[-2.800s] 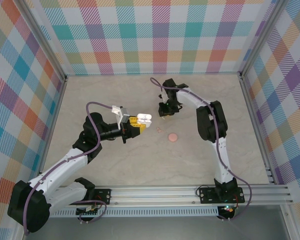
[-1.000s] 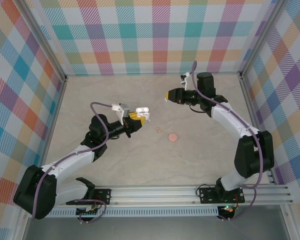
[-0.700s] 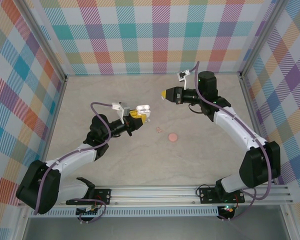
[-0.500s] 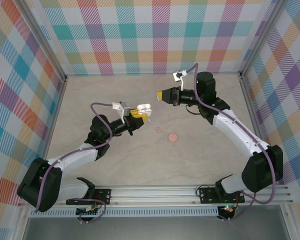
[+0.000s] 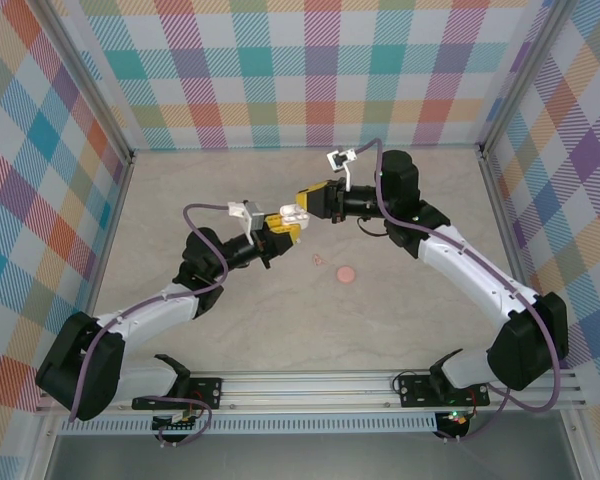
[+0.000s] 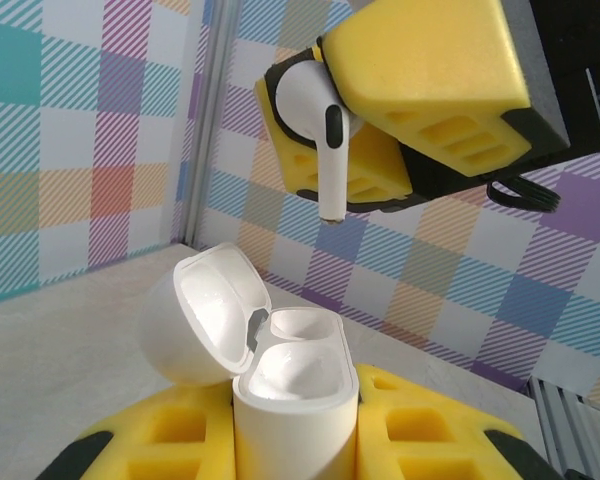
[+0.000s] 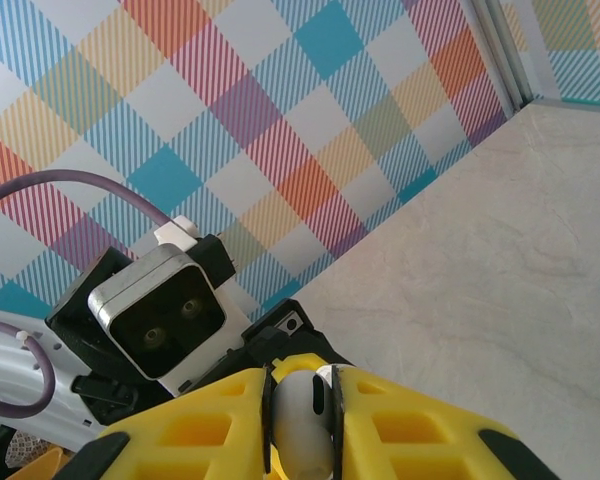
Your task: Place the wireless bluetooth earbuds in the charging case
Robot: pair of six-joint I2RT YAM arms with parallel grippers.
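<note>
Counts: 1 charging case, 1 earbud in view, 2 grippers, 1 pink disc, 1 small pinkish bit.

Left gripper (image 5: 280, 232): clamped on the charging case (image 6: 295, 400). The case stands upright between its yellow pads with the top sticking out. The lid (image 6: 205, 315) is hinged open and tilted back to the left. 2 sockets are showing, both with white interiors.

Earbud (image 6: 318, 120): in the left wrist view it hangs above the case, apart from it, stem pointing down toward the sockets. The head is pinched between the right gripper's pads.

Right gripper (image 5: 310, 198): closed on the earbud. In the top view its tip sits just beside the left gripper's tip, up and to the right of it. In the right wrist view the white earbud sits in the gap between the two yellow pads.

Pinkish bit (image 5: 318, 260): on the surface (image 5: 400, 320), right of the left gripper and toward the bases.

Pink disc (image 5: 346, 272): flat on the surface, just right of the bit, well apart from both grippers.

Changes against half a second ago:
- The right gripper has moved left and slightly down, from well apart to just beside the case.
- The left gripper has barely shifted and has the same hold on the case.
- The disc and the bit have not moved.
</note>
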